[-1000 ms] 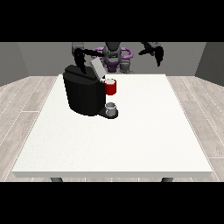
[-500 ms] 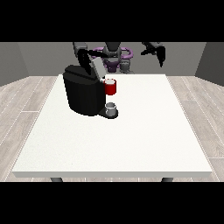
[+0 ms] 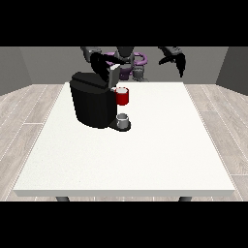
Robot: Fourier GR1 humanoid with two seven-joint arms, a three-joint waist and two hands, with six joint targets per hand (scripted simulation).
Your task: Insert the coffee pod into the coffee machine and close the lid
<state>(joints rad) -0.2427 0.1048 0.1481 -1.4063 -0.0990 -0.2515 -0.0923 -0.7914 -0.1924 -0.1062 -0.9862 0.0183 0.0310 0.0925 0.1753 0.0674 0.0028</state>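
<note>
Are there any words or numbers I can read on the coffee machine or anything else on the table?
No, there is nothing to read.
Coffee machine: plain black, no words, brand or numbers.
Red thing at the machine: no label.
Grey thing at the machine's base: no marks.
White table: no writing or signs.

The robot's torso [image 3: 127,63] sits small at the top centre of the frame. The hand at the view's left [image 3: 100,62] hangs in the upper left-centre, its dark fingers pointing downward. The hand at the view's right [image 3: 175,59] is raised in the upper right, well apart from the other, its fingers drooping down from the wrist.
</note>
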